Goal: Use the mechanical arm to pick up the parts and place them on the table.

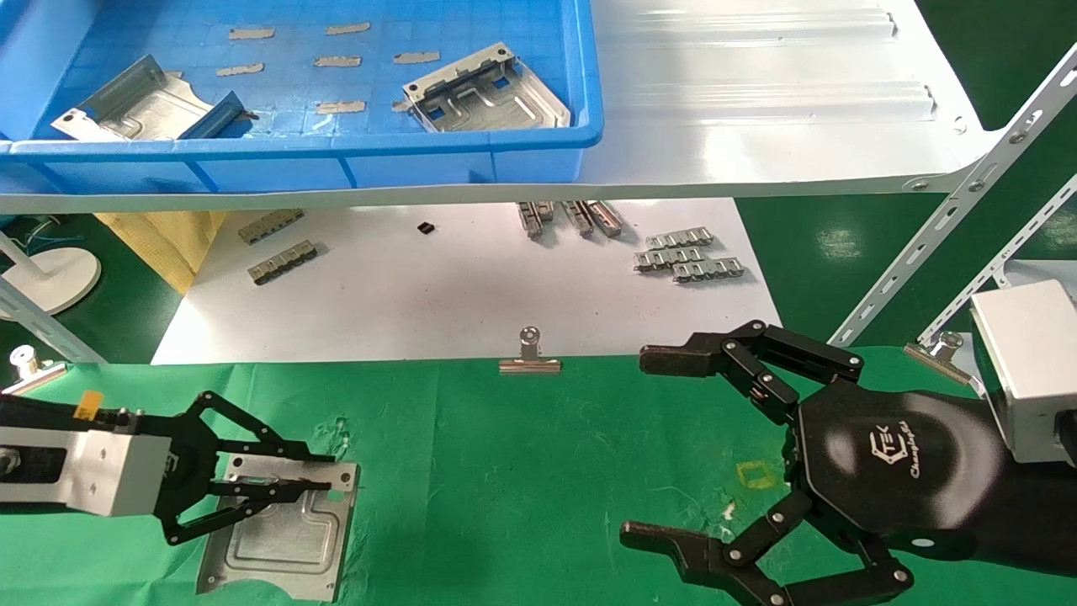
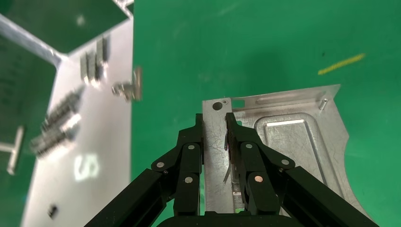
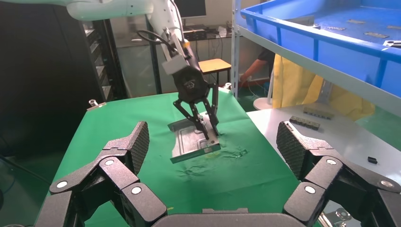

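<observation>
The shiny part (image 1: 282, 526) is held above the green worktop (image 1: 538, 480), near your left side. Your left hand (image 1: 324, 475) pinches its raised rim tight. I think you are setting it down. Next, let go and lift away. Your right hand (image 1: 652, 446) waits spread wide, holding nothing.

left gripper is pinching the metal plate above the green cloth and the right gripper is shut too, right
Not quite. The right gripper is open, fingers spread wide and empty, as the head view shows. The left gripper does pinch the metal plate above the green cloth.
</observation>
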Available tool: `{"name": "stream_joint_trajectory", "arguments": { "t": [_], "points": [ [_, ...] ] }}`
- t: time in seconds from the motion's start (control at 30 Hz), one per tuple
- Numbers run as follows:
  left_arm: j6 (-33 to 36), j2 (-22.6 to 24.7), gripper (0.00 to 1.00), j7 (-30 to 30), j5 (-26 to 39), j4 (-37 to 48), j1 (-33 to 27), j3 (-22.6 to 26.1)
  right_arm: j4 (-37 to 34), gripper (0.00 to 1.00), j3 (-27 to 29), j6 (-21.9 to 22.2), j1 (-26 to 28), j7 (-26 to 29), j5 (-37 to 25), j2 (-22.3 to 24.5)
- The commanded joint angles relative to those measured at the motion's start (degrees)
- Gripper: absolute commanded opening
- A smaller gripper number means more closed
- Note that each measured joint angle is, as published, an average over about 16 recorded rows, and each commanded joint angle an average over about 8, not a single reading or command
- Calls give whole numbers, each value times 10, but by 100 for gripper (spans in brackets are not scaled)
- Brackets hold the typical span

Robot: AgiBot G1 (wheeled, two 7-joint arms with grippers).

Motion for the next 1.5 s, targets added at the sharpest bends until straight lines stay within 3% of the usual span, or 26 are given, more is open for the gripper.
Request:
{"name": "stream_joint_trajectory", "arguments": {
  "t": [0.03,0.27,0.53,0.9,1.27,1.5],
  "points": [
    [-1,6,0,17,2,26,4,12,0,100,0,0,0,0,0,0],
    [-9,30,4,94,-12,110,26,17,0,100,0,0,0,0,0,0],
    [-12,59,99,151,2,182,14,27,0,100,0,0,0,0,0,0],
    [2,76,100,150,-12,239,0,29,0,100,0,0,0,0,0,0],
    [14,35,100,-18,-132,182,51,0,0,100,0,0,0,0,0,0],
    [15,26,100,-35,-158,166,68,-5,0,100,0,0,0,0,0,0]
  ]
}}
